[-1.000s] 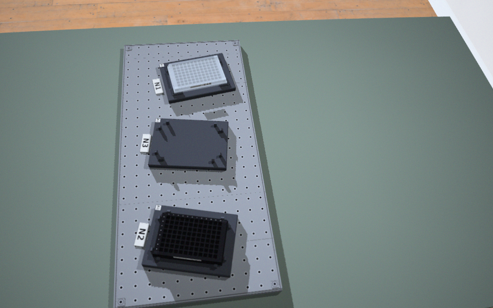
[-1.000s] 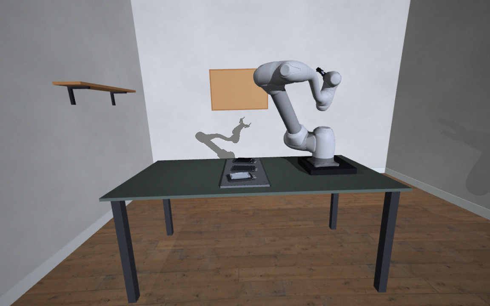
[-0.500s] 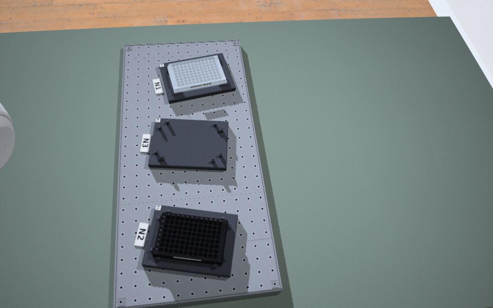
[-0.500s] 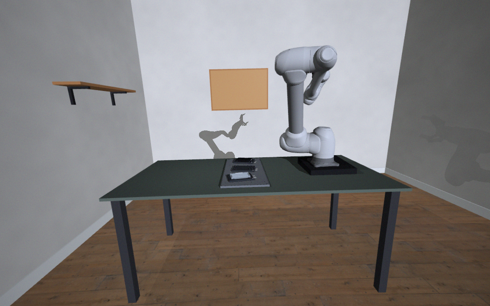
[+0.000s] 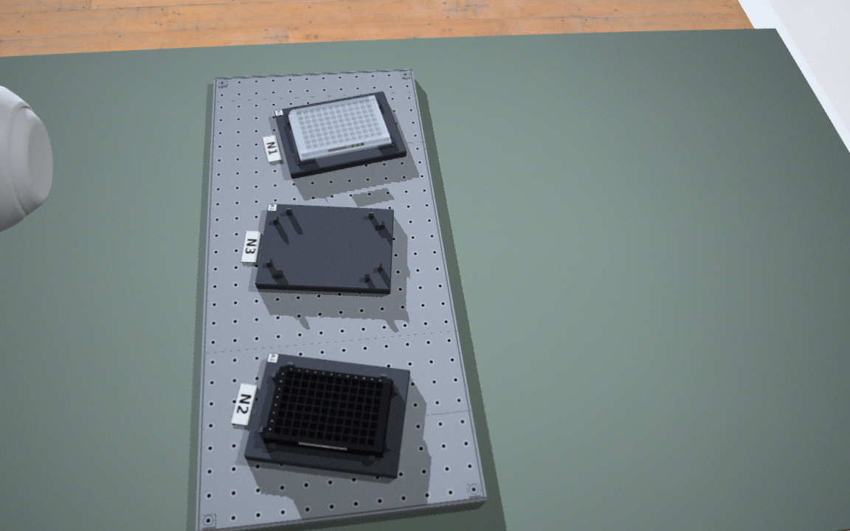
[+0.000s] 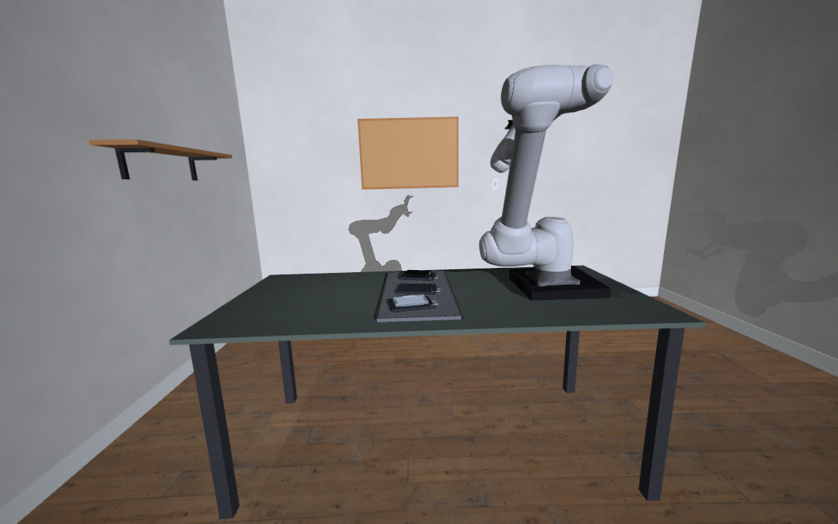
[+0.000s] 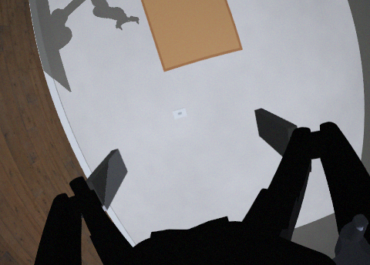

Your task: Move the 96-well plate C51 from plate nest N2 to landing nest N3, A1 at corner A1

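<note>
Room with grey walls, wood floor, a cork board (image 6: 407, 152) on the back wall and a wall shelf (image 6: 160, 149) to the side. Green table (image 6: 318, 306) carries a perforated grey deck (image 5: 236, 316). Top view shows what the others can't: black plate C51 (image 5: 327, 409) seated in nest N2 (image 5: 398, 422), nearest that camera; nest N3 (image 5: 325, 249) in the middle with only its locators; clear plate C15 (image 5: 339, 126) on nest N1 (image 5: 393, 146) at the far end. Plate labels too small to read. Exterior view alone shows the whole arm (image 6: 526, 175) upright on its black base (image 6: 594, 290), well apart from the deck. Wrist view only: gripper (image 7: 191, 149) spread wide, nothing between the fingers, aimed at the back wall and cork board, not the table.
</note>
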